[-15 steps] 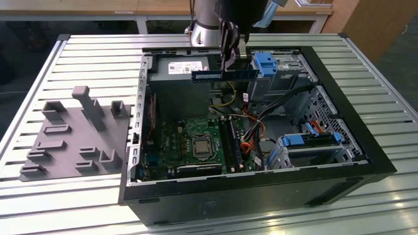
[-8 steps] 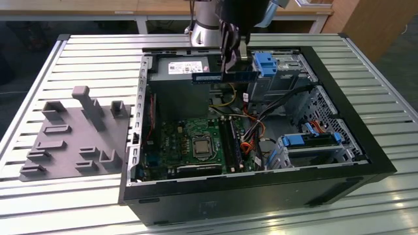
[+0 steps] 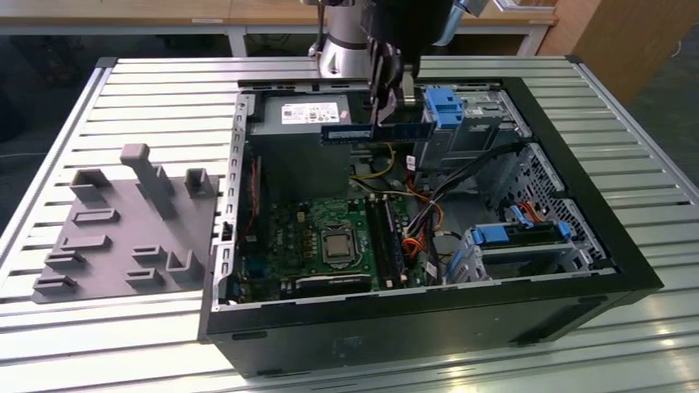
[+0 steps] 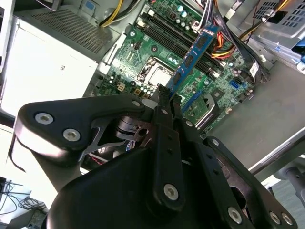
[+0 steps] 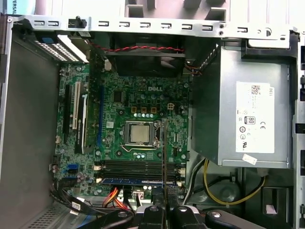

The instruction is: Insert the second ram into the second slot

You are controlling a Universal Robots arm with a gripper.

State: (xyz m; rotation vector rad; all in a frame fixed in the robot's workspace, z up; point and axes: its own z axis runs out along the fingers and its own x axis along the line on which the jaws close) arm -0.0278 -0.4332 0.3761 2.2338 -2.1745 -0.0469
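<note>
One end effector [image 3: 394, 115] grips the second ram [image 3: 349, 133] firmly between closed fingers, above the open computer case [image 3: 595, 221] and clear of the motherboard [image 3: 317, 221].

Arm [image 3: 347, 33] cut off by the exterior view's upper edge, one end of the second ram [image 4: 194, 50] hidden in the gripper [image 4: 167, 95], second wrist view, memory slots [image 3: 385, 241] in the exterior view too small to judge

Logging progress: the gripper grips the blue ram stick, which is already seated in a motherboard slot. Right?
Not seated. The gripper does grip the second ram, but the exterior view shows the stick held in the air above the open case, not in a slot.
</note>
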